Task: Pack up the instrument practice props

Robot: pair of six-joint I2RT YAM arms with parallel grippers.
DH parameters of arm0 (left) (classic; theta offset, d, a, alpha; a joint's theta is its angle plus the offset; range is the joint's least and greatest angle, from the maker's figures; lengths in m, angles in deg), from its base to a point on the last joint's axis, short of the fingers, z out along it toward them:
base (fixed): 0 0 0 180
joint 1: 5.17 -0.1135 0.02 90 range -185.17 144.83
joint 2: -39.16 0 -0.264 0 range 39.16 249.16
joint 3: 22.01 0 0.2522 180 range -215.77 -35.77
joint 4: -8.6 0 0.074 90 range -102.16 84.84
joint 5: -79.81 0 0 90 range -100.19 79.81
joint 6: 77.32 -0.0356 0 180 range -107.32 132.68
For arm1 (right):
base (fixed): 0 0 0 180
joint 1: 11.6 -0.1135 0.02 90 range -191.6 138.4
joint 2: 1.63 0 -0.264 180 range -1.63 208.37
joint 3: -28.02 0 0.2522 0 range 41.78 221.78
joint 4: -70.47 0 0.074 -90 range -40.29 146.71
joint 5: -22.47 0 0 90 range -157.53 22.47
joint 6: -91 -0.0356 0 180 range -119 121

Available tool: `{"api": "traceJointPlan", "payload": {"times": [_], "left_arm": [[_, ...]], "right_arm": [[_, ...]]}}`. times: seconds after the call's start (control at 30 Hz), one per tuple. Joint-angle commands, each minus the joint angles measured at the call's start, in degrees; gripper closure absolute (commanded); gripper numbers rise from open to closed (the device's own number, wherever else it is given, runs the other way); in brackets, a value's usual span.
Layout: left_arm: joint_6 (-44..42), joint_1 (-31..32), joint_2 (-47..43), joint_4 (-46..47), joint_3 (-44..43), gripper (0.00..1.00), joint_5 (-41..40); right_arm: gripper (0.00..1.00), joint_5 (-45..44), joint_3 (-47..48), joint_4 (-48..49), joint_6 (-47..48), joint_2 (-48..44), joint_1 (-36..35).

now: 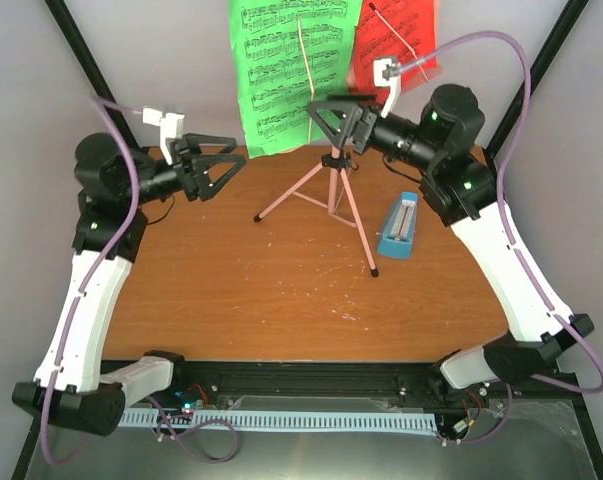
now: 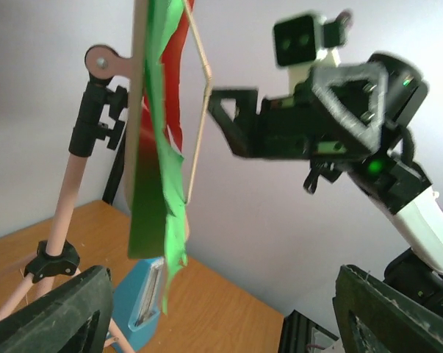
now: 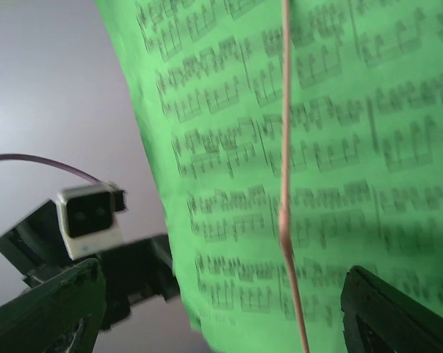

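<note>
A pink tripod music stand [image 1: 333, 195] rises at the back of the table, carrying a green sheet-music page [image 1: 281, 70] and a red page [image 1: 396, 40]. A pink wire arm [image 3: 286, 184] lies across the green page [image 3: 317, 184]. The blue metronome [image 1: 399, 227] sits right of the tripod's feet. My right gripper [image 1: 321, 125] is open at the green page's lower right corner, with the page filling the view ahead of its fingers [image 3: 397, 316]. My left gripper [image 1: 226, 172] is open to the left of the stand, holding nothing. It sees the green page [image 2: 159, 147] edge-on, the stand's pole [image 2: 70, 184] and the metronome [image 2: 140, 301].
The wooden table [image 1: 231, 290] is backed by a grey wall. Black frame posts [image 1: 81, 50] slant up at both back corners. A perforated cable tray [image 1: 281, 418] runs along the near edge between the arm bases. The right gripper [image 2: 294, 125] hangs across from the left wrist camera.
</note>
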Motion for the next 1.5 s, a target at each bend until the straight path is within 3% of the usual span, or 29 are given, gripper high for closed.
{"api": "traceJointPlan", "payload": {"times": [0.0, 0.23, 0.47, 0.63, 0.73, 0.83, 0.97, 1.17, 1.33, 1.47], "left_arm": [[-6.1, 2.0, 5.3, -11.5, -7.9, 0.18, -1.6], [-6.8, 3.2, 9.4, -12.1, -11.2, 0.31, -2.2], [-6.4, 3.6, 12.4, -11.1, -14.0, 0.51, -0.8], [-4.8, 4.0, 14.6, -10.0, -15.0, 0.74, 0.8], [-5.2, 4.2, 14.5, -10.2, -15.4, 0.75, 0.2], [-4.0, 4.2, 14.3, -8.7, -15.3, 0.65, 0.8], [-3.4, 4.5, 15.2, -8.4, -16.0, 0.65, 1.4], [-3.5, 4.6, 15.6, -8.3, -16.5, 0.80, 1.7], [-3.6, 4.6, 15.0, -8.1, -15.9, 0.99, 1.8], [-4.3, 4.6, 13.3, -7.9, -14.7, 1.00, 0.0]], "right_arm": [[0.15, 2.7, 10.5, -1.8, 1.5, 6.2, -0.6], [0.21, 4.8, 20.1, -3.2, 1.2, 13.3, -0.8], [0.32, 4.9, 25.8, -5.8, 3.3, 16.3, -0.9], [0.52, 3.6, 29.1, -7.9, 5.2, 18.1, -0.9], [0.62, 2.4, 30.1, -8.8, 6.3, 18.6, -0.8], [0.64, 1.7, 30.2, -8.8, 6.8, 19.0, -0.9], [0.63, 1.0, 31.5, -9.6, 7.2, 19.8, -0.9], [0.66, -0.2, 31.7, -9.8, 7.3, 20.7, -1.0], [0.95, -0.9, 31.6, -9.2, 7.4, 21.1, -1.2], [0.97, -1.0, 30.6, -8.0, 7.8, 20.7, -1.3]]}}
